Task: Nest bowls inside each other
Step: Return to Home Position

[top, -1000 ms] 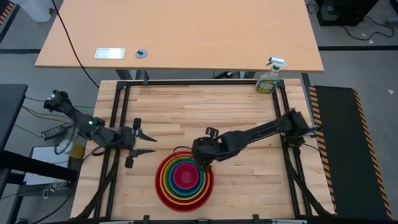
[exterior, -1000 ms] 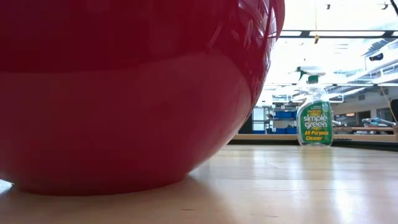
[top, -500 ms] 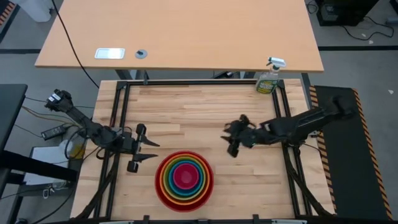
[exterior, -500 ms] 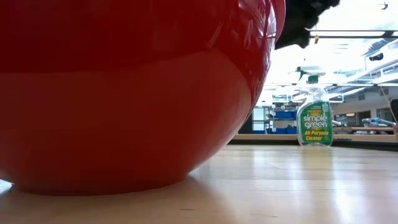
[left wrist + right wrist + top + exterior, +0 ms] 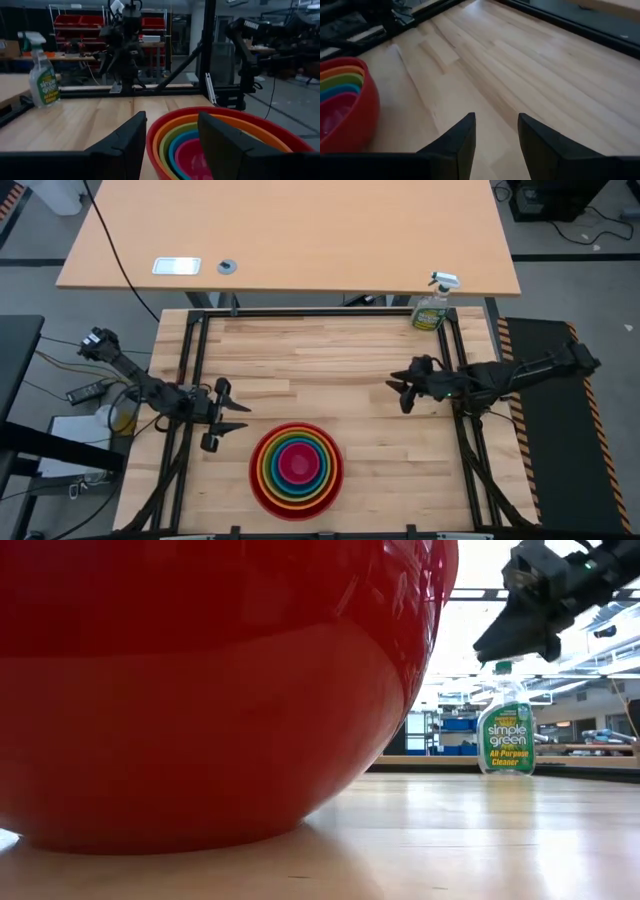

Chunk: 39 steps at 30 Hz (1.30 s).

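The bowls (image 5: 296,468) stand nested near the table's front edge: red outermost, then orange, yellow-green, blue and magenta-pink (image 5: 297,465) in the middle. The red bowl's base rests on the wood (image 5: 160,840). The left wrist view shows the stack (image 5: 220,145) just past the fingers. My left gripper (image 5: 238,417) is open at the table's left edge, left of the stack. My right gripper (image 5: 398,392) is open near the right edge, above the table, with nothing between its fingers (image 5: 495,140).
A green spray bottle (image 5: 432,305) stands at the far right corner of the table. A black frame rail (image 5: 190,360) runs along the table's edges. Bare wood lies between the two grippers and behind the stack.
My right gripper has drawn back from over the stack's far rim toward the table's right edge, turning as it went. My left gripper has sunk a little by the left edge. The bowls have kept still.
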Each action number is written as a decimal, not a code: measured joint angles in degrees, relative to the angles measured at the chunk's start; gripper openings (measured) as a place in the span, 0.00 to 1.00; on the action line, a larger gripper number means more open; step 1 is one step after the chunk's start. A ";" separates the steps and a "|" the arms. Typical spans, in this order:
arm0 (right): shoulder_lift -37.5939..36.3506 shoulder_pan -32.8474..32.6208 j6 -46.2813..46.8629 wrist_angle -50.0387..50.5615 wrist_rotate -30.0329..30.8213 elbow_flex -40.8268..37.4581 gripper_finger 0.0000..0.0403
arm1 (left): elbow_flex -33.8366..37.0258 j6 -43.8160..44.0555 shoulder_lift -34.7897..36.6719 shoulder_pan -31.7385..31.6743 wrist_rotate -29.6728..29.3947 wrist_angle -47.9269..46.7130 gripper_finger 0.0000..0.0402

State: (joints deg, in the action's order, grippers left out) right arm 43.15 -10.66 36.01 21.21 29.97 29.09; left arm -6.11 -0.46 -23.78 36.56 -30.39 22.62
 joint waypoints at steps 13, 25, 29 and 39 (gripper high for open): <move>-16.34 0.00 -0.39 -4.75 0.19 -13.24 0.38 | 2.95 8.07 0.96 0.05 5.23 0.34 0.45; -35.83 0.04 -1.50 -6.19 1.26 -22.83 0.36 | 2.93 6.91 0.92 0.07 17.57 1.76 0.45; -40.46 0.09 -4.63 -7.38 1.97 -23.82 0.34 | 2.91 3.89 0.95 0.02 17.53 6.68 0.45; -42.86 0.37 -14.49 -19.61 1.64 -26.78 0.31 | 2.91 2.64 -0.24 -0.76 15.27 5.02 0.45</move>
State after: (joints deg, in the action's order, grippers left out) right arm 0.30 -10.28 21.52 1.60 31.62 2.31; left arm -3.20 2.17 -24.02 35.79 -15.12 27.64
